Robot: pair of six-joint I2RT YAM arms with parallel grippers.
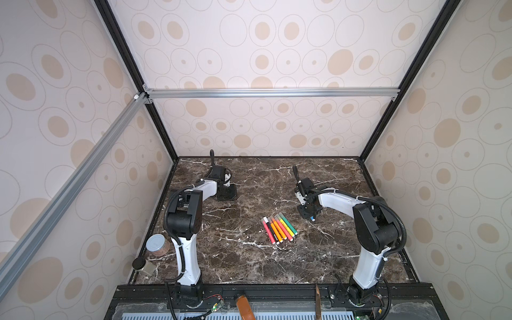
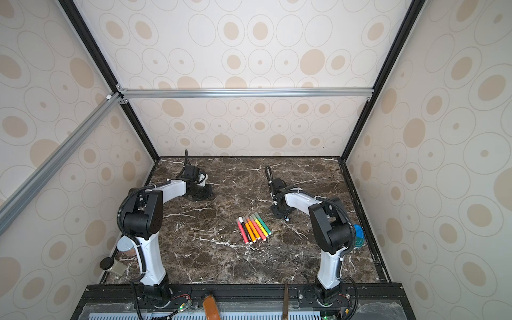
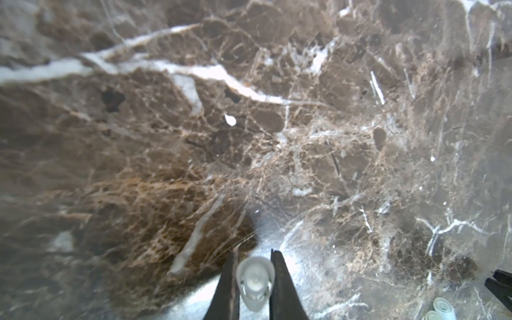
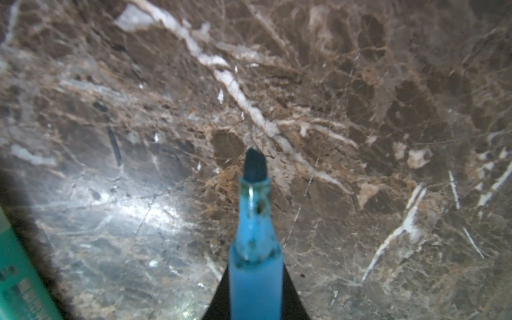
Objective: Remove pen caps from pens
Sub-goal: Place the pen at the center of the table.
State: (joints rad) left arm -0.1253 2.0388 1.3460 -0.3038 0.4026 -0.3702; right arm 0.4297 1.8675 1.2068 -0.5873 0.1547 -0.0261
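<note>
Dark brown marble table (image 1: 249,263) with white veins is enclosed by cream walls printed with beige ovals. Near the front left corner a round metal tin (image 1: 156,243) and a small black-lidded glass jar (image 1: 145,267) are placed close together. In the middle, a row of seven bright felt-tip pens (image 1: 278,230) is laid side by side, touching, with grey translucent caps (image 1: 273,217) on the far ends. Just beyond it, to the right, the right gripper (image 4: 255,302) is clenched on a blue felt-tip pen (image 4: 253,235), whose dark tip is bared and pointed at the marble. Farther back on the left, a whitish translucent plastic cap (image 3: 255,285) is pinched between the closed fingers of the left gripper (image 3: 253,266).
</note>
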